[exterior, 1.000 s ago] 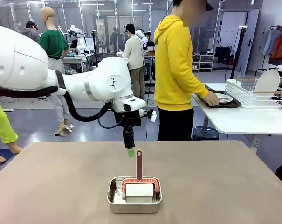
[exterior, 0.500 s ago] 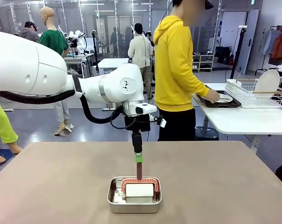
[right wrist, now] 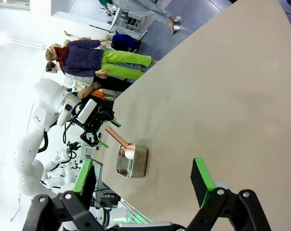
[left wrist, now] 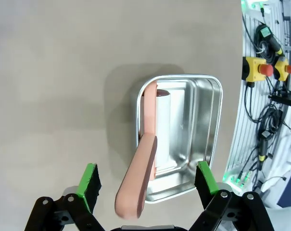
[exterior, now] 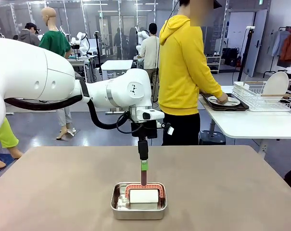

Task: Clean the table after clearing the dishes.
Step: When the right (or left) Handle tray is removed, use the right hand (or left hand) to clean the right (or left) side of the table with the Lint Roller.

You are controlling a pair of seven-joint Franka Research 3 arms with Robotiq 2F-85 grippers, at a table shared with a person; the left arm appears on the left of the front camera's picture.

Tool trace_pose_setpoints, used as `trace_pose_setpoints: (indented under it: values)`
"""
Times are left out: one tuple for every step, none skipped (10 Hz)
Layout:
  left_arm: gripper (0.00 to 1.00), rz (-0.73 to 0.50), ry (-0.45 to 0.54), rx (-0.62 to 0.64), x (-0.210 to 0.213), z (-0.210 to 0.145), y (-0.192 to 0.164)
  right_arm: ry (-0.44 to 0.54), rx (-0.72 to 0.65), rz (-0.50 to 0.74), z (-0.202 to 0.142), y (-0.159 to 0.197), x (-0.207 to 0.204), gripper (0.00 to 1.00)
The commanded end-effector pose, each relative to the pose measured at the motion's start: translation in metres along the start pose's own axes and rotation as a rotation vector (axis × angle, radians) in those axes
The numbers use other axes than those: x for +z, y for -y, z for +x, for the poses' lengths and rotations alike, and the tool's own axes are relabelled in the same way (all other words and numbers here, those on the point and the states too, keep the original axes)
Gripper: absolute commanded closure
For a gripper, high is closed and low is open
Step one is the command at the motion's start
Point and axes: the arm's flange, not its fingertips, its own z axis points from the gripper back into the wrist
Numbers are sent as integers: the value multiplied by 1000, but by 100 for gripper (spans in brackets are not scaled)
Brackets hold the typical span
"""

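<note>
The brown table [exterior: 232, 192] carries a small steel pan [exterior: 117, 208] holding a red-framed white roller [exterior: 144, 196] with its handle [exterior: 144, 179] upright. My left gripper [exterior: 144, 166] points down at a slant over that handle. From the left wrist, the handle [left wrist: 138, 187] rises between the green pads [left wrist: 90, 185], with clear gaps on both sides; the left gripper [left wrist: 147, 182] is open. The right gripper [right wrist: 143, 177] hangs open and holds nothing, high above the table [right wrist: 222, 96]. The dishes, a white plate [exterior: 223, 101] on a dark tray [exterior: 234, 107], sit on a white side table under a person's hand.
A person in a yellow hoodie [exterior: 181, 72] stands at the table's far edge, turned toward the side table. A white dish rack [exterior: 265, 94] with a plate stands there. Cables and red stop buttons [left wrist: 260, 70] line the robot's side of the table.
My left gripper moved right and came down, so the roller handle's top now stands between its open fingers. The person's hand shifted over the plate on the tray.
</note>
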Motion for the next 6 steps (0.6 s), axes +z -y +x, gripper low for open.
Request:
trace_pose_setpoints:
  values:
    - [0,-9,-64,13,-1,3,-2,0,-17,4,0,-5,1,0]
    - [0,-20,-65,12,-4,3,-2,0,-17,4,0,-5,1,0]
    - [12,-20,-66,17,-5,2,-1,0,-17,4,0,-5,1,0]
    - [59,-7,-62,12,-4,2,0,0,-17,4,0,-5,1,0]
    - [71,-4,-62,6,-4,3,0,0,-17,4,0,-5,1,0]
    - [64,-7,-63,-3,-6,4,0,0,-17,4,0,-5,1,0]
